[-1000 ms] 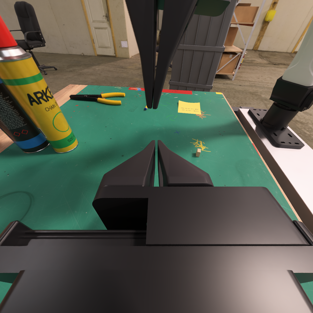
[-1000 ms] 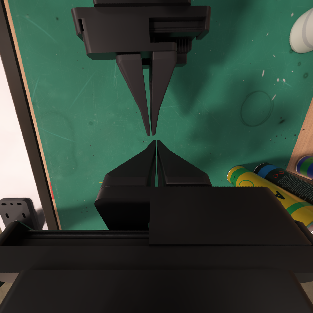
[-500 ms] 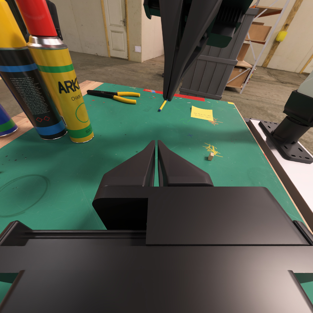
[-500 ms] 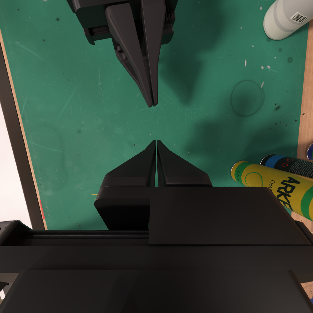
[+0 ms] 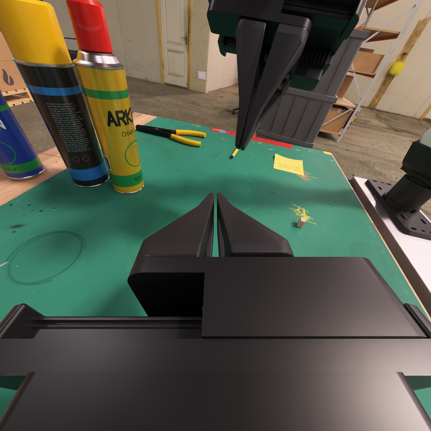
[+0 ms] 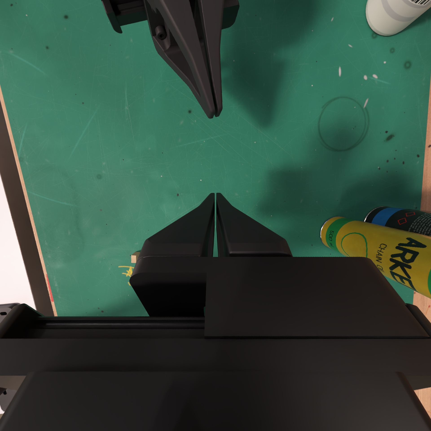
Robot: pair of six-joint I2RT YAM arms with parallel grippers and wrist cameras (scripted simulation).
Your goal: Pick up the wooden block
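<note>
A small pale wooden block (image 5: 300, 222) lies on the green mat (image 5: 186, 186), right of my left gripper (image 5: 215, 194), beside yellow scribbles. My left gripper is shut and empty, low over the mat. My right gripper (image 6: 215, 194) is shut and empty, pointing straight down from above. In the right wrist view the block (image 6: 133, 258) peeks out at the left edge of my right gripper's body, mostly hidden. The right gripper also shows in the left wrist view (image 5: 241, 147), hanging over the far part of the mat. The left gripper also shows in the right wrist view (image 6: 214, 115).
Three spray cans stand at the left: yellow (image 5: 109, 116), black (image 5: 60, 116), blue (image 5: 16, 149). Yellow-handled pliers (image 5: 177, 136), a pen (image 5: 234, 154) and a yellow note (image 5: 288, 164) lie at the far end. The right arm's base (image 5: 408, 210) stands right. A white can (image 6: 394, 16) lies nearby.
The left wrist view has pulled back and turned left, bringing more spray cans into view. The right gripper has moved away from the left one; the block's edge now shows beneath it.
</note>
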